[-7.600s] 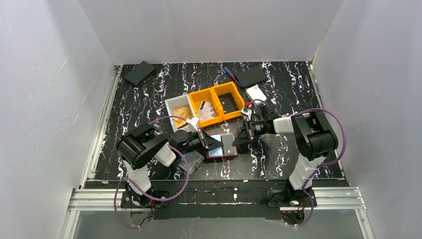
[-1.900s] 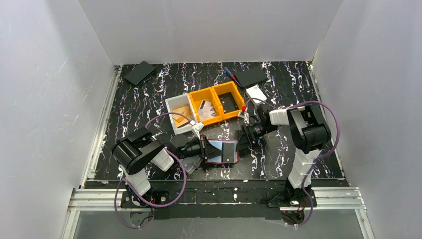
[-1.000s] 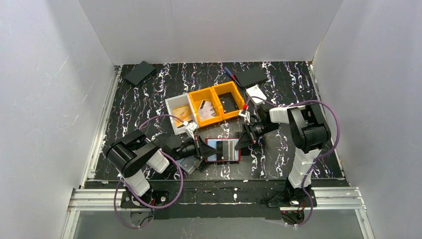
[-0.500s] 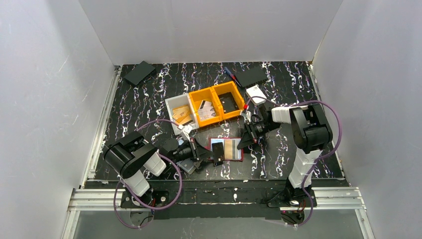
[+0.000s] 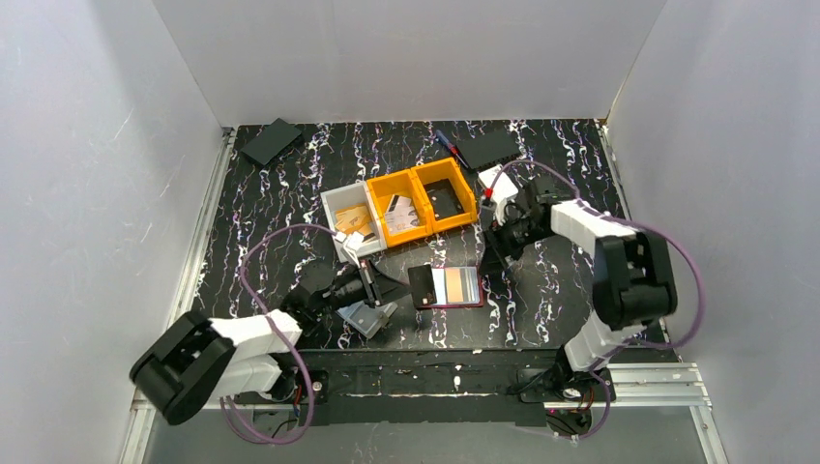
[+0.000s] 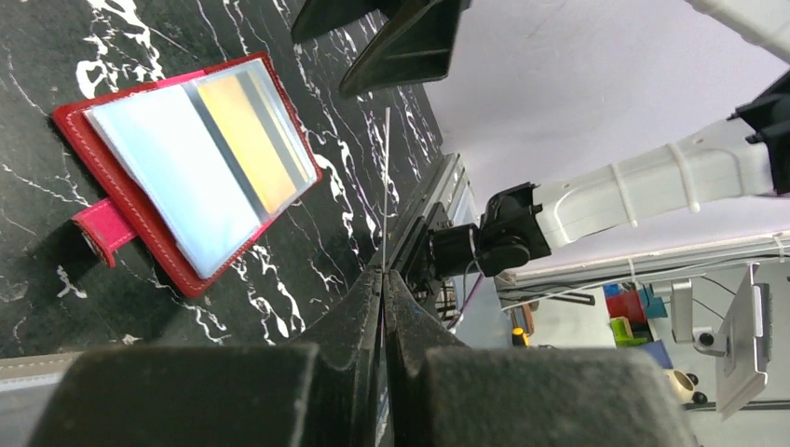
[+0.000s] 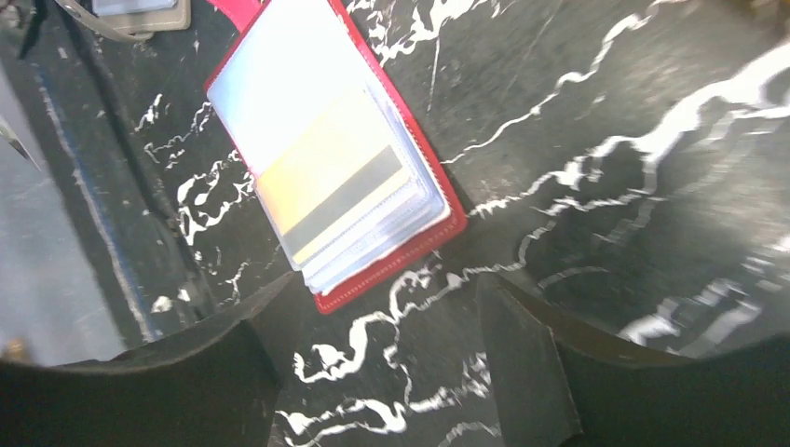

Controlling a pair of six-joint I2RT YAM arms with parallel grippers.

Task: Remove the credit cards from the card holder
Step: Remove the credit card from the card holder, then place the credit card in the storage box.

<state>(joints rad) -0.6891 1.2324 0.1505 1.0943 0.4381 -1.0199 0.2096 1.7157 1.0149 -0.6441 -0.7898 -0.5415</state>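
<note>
We are looking at a red card holder (image 5: 462, 287) lying open on the worktop (image 5: 290, 193).
From above, the left gripper (image 5: 401, 289) is squeezing a credit card (image 5: 421, 287) just beside it, and the right gripper (image 5: 495, 253) is hanging open nearby. The left wrist is showing that card edge-on. The right wrist is showing an orange card (image 7: 321, 186) inside the holder.

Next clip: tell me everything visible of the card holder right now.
The card holder is a red, leather-looking case with pale stitching, rounded corners and a closing tab at one end. It lies open and flat on the black marbled table, showing a stack of clear glossy sleeves. The top sleeve holds a tan-orange card with a dark stripe. Nothing grips it; only the table seems to touch it.
</note>
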